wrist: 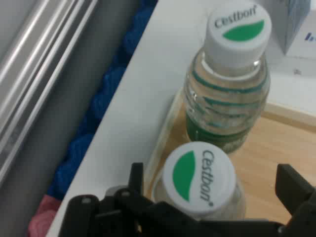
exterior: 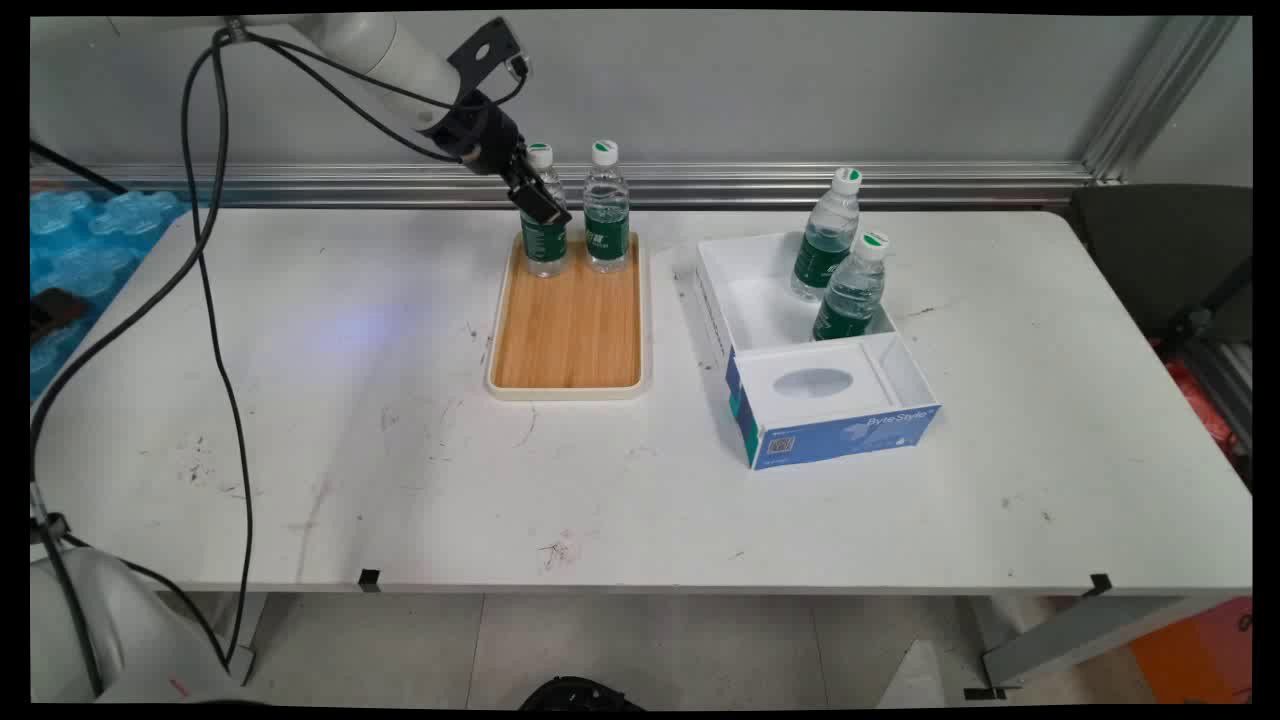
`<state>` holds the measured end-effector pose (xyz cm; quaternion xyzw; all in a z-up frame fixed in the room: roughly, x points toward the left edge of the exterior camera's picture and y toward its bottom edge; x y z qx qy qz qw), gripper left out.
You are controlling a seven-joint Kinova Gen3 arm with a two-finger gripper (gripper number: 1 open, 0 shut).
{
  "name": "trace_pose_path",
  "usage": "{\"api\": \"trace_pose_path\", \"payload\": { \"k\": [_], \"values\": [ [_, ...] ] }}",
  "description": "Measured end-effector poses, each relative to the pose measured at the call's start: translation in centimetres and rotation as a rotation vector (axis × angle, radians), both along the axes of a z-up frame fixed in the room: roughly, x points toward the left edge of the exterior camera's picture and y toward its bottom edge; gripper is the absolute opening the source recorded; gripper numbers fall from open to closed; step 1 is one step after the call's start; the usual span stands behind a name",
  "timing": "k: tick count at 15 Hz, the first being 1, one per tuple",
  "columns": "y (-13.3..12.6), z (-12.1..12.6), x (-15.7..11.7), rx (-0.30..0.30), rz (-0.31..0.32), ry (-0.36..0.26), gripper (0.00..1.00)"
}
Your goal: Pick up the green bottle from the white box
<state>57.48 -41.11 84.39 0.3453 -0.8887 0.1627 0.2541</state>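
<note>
Clear plastic w/ a green label and a white cap marked by a green leaf: that was the near-left bottle [exterior: 544, 225] on the tray, seen upper-centre in the main view. In the hand view its cap [wrist: 199, 176], lettered Cestbon, was seen at bottom centre, between the two fingers [wrist: 291, 185] of the black gripper [exterior: 540, 205]. The jaws were spread wide on either side of the bottle's neck; whether the pads touched it could not be told. The bottle stood upright at the tray's far left corner.

A second bottle [exterior: 606, 210], same make, was stood just beside it to the picture's right, also upright, at the tray's far end; in the hand view it was shown at upper right [wrist: 228, 81]. The tray [exterior: 567, 335] was wood-faced w/ a cream rim, and its nearer part was bare.

To the right of centre, an open white box [exterior: 745, 300] w/ a blue front lettered ByteStyle was set on the white table [exterior: 300, 400], apart from the tray. Two more bottles were held in its far compartment: one [exterior: 826, 238] toward the back, one [exterior: 852, 290] nearer, both leaning a little. Its near compartment carried a white insert w/ an oval window.

Black cables [exterior: 215, 300] were hung from the arm down the picture's left side. An aluminium rail [exterior: 800, 185] was run along the wall behind the table.
</note>
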Motion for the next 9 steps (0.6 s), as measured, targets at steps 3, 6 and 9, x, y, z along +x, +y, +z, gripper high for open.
{"api": "trace_pose_path", "payload": {
  "k": [3,6,9],
  "values": [
    [0.3,1.0,-0.3,-0.026,0.008,-0.015,1.00],
    [1.1,2.7,-0.9,-0.061,0.008,-0.044,1.00],
    [2.2,5.1,-1.8,-0.097,-0.007,-0.088,1.00]
  ]
}}
